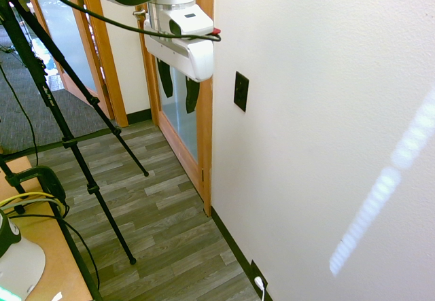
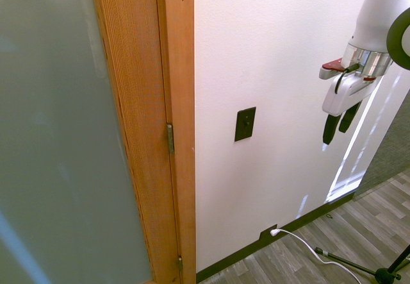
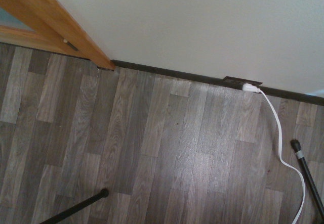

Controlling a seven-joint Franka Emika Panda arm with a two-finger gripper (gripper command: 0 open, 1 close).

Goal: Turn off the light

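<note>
You face the pale wall, next to the wood-framed door. Your gripper points down, apart from the wall, its fingers spread wide with nothing between them. Your black light switch sits upright on the wall, above the outlet plate with its white plug.

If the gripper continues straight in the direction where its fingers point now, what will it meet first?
Most likely the wood-look floor: the gripper points downward beside the wall. The exact landing spot is unclear.
</note>
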